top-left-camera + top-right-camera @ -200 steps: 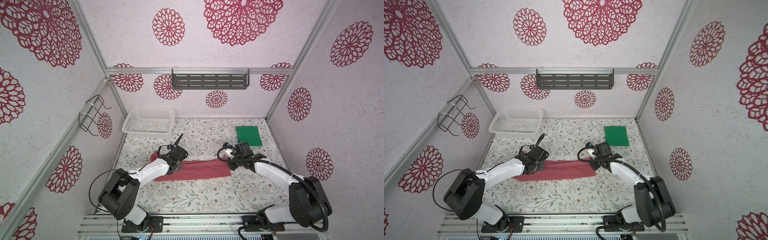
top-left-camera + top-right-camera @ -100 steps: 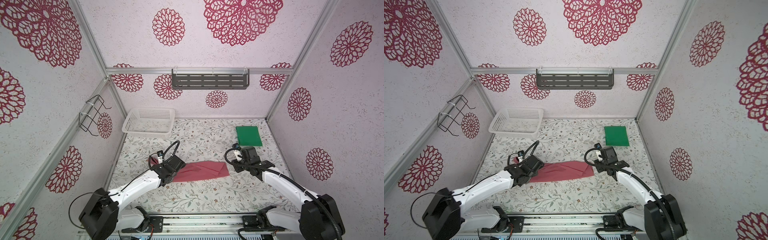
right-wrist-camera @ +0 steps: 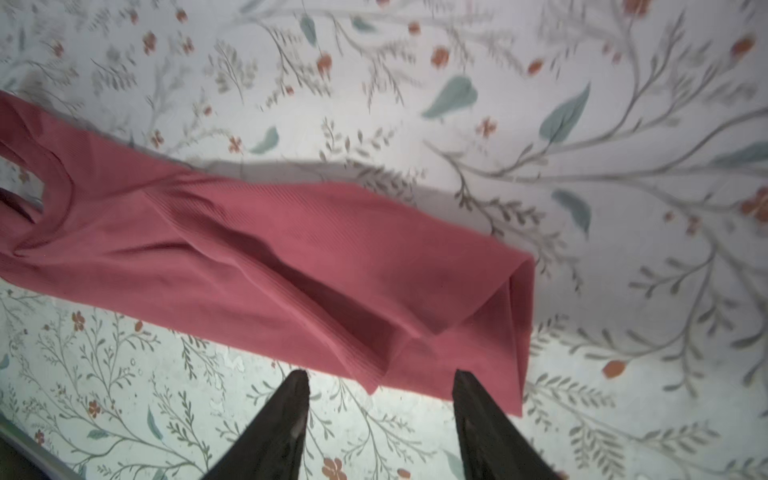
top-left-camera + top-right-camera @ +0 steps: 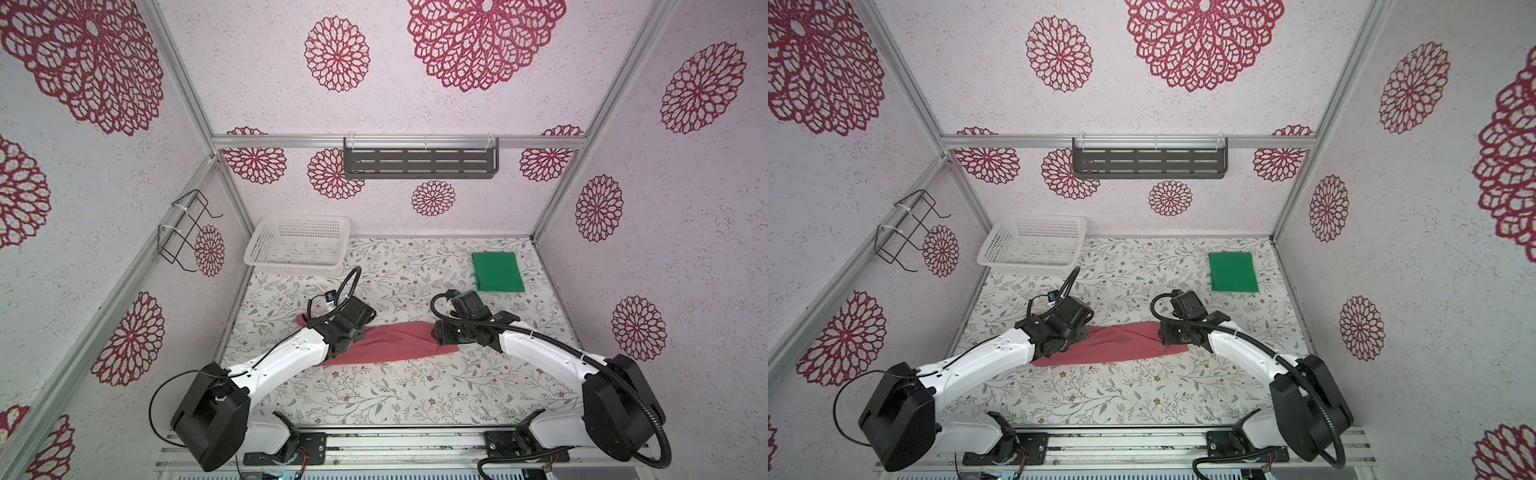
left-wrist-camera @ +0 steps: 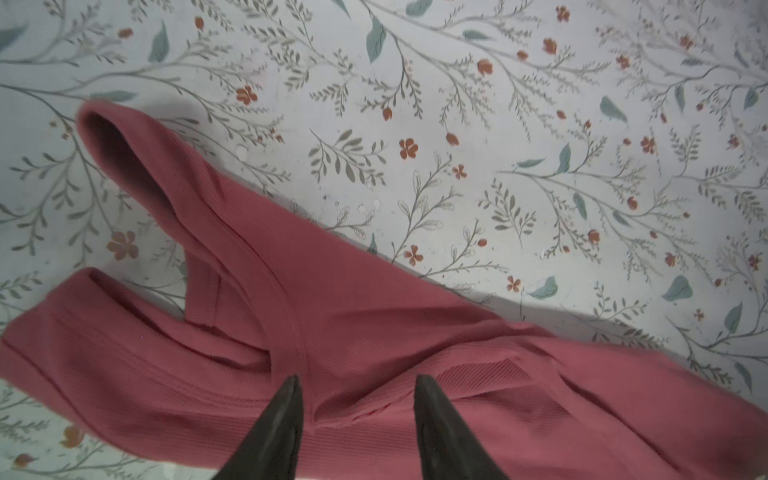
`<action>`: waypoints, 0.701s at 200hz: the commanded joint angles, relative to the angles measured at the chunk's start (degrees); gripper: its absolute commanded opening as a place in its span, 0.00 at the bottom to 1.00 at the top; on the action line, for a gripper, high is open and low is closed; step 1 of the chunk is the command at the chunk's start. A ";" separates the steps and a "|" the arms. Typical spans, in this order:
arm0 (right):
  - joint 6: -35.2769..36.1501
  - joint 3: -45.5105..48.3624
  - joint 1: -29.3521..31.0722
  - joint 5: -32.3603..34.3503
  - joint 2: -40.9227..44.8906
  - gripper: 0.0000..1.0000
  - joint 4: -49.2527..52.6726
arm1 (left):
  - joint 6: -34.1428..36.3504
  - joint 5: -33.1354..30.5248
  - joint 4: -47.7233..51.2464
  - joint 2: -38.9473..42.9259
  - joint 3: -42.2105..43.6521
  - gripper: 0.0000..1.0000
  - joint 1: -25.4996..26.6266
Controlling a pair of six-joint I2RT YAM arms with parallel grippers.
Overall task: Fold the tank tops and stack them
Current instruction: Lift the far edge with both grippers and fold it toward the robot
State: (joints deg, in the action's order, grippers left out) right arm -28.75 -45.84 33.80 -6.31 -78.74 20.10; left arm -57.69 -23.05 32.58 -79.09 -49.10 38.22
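Only the wrist views show the jaws. The left gripper (image 5: 356, 380) stands spread, its dark fingertips (image 5: 286, 415) over the ribbed dusty rose-red tank top (image 5: 374, 332) just below the neckline, with nothing pinched between them. The right gripper (image 3: 381, 374) is also spread, its tips over the lower edge of the garment's doubled hem end. In both top views the wrists hide those jaws. Those views alone show the bright green tank top (image 4: 497, 272), folded into a flat rectangle at the far right of the table, well apart from both arms, and the white perforated plastic basket (image 4: 253, 249) at the far left corner. The rose-red top (image 4: 1121, 345) lies as a long narrow band across the middle of the table, strap end under the left wrist, hem end under the right. Both arms reach inward from the front rail, elbows out and forearms low, with the wrists angled toward each other.
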 commanded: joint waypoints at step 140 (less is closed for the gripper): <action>7.67 -5.49 3.91 1.11 -8.39 0.11 4.88 | 2.51 12.04 -5.70 -0.14 5.39 0.50 -6.84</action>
State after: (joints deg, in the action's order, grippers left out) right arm -23.35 -49.04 37.47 -7.22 -88.53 21.34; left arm -55.42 -12.97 29.63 -79.00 -44.45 31.64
